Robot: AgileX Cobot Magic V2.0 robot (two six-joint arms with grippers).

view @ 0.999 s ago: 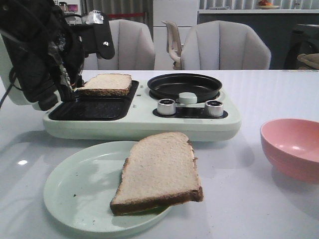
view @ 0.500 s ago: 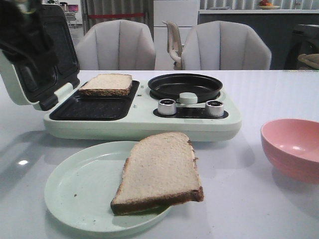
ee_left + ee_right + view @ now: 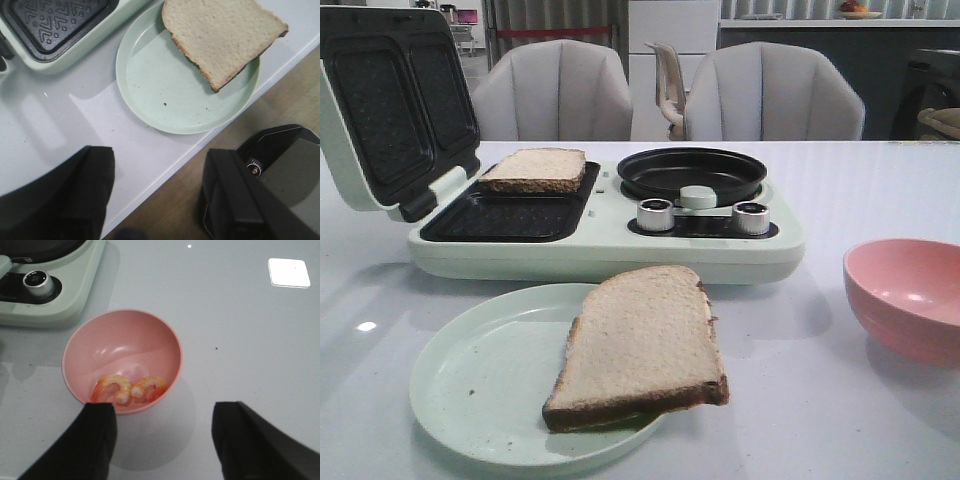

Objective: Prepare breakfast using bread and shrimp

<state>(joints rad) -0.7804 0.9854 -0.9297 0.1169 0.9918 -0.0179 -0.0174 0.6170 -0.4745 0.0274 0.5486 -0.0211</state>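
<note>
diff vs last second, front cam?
The left arm, which was up against the open lid of the sandwich maker, has pulled back out of the front view; the lid stays up. Unchanged: bread on the back plate, bread slice on the green plate, pink bowl.

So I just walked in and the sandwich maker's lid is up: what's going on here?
Nothing is being held right now. One slice of bread lies on the far plate of the open sandwich maker, the other rests on the pale green plate. Two shrimp sit in the pink bowl. The left gripper hangs open near the table edge, and the right gripper is open back from the bowl.
</note>
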